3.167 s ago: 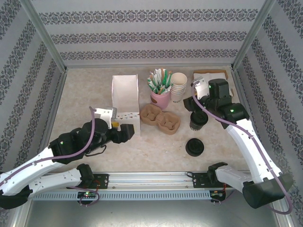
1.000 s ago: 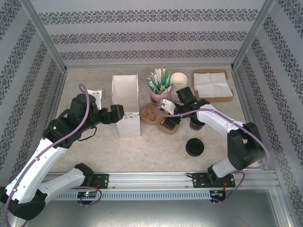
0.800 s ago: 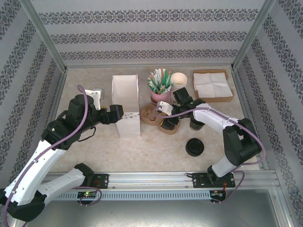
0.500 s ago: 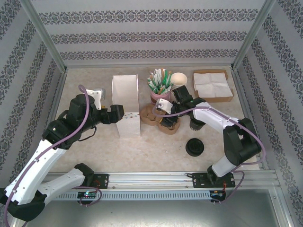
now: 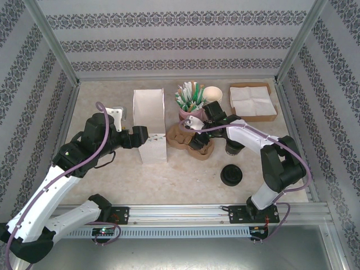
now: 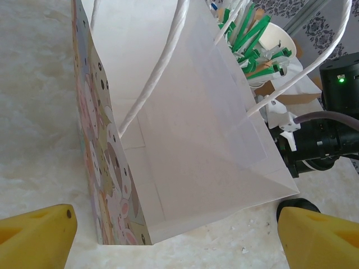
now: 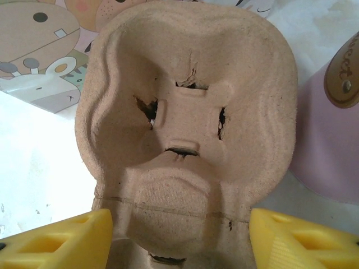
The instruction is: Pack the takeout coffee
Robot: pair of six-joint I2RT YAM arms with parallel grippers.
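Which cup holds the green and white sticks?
The pink cup just behind the cardboard carrier; the stacked cups beside it are cream, and the dark cup stands further right.

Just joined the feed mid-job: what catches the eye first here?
The upright white paper bag left of centre, with the open left gripper at its left side. Just right of it, the partly open right gripper hangs over the brown pulp cup carrier, jaws spread across its width.

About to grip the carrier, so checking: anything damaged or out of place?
The brown moulded-pulp cup carrier has small ragged tears around its well's central tab, seen from the right wrist. The white paper bag stands upright and open; I see no spill.
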